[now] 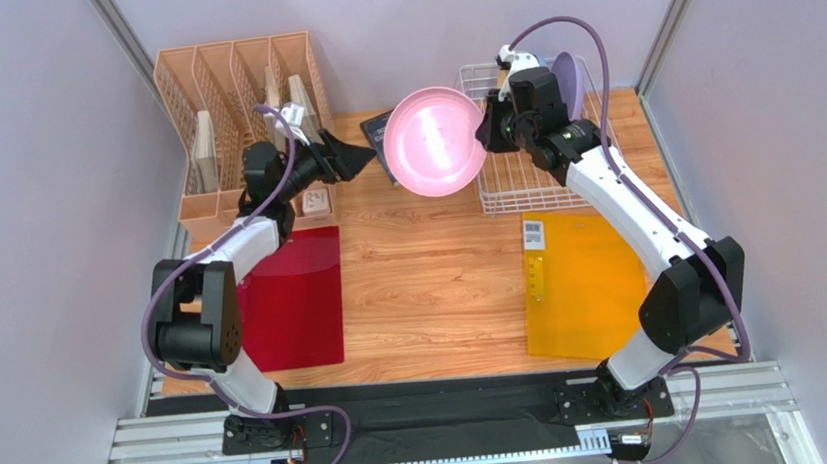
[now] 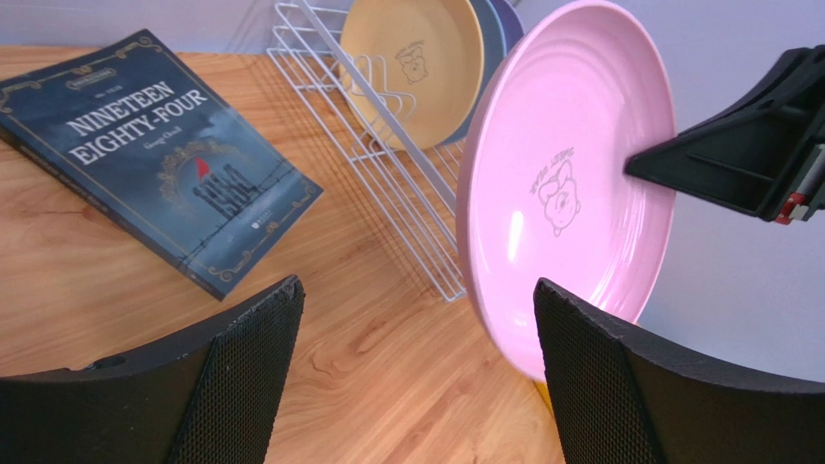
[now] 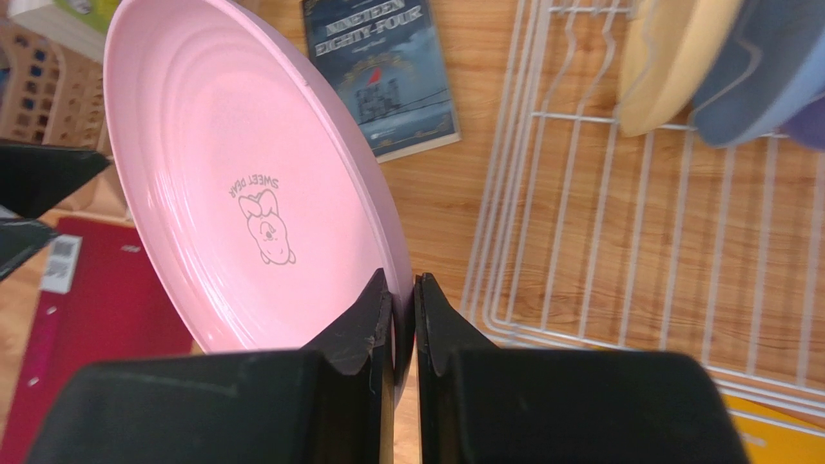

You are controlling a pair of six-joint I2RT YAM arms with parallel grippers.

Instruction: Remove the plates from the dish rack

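The pink plate (image 1: 434,141) is up in the air, clear of the table (image 1: 433,265) and tilted on edge between my two arms, just left of the dish rack (image 1: 522,180), with its hollow face and little bear mark showing to both wrist cameras. My right gripper (image 3: 402,290) has it: the jaws are pinched tight on the rim nearest the rack. My left gripper (image 2: 416,300) stands wide apart by the opposite rim and is not closed on anything (whether a finger brushes the plate, I cannot tell). Back in the rack's far end, the cream-tan plate (image 2: 412,63), the light blue plate (image 3: 755,77) and the lavender plate (image 1: 570,83) stand upright, side by side. A dark book (image 2: 145,155) lies flat on the wood just left of the rack. Further out, the peach file organiser (image 1: 236,89) sits in the far left corner. A red folder (image 1: 292,297) lies near my left arm and an orange folder (image 1: 580,284) near my right.
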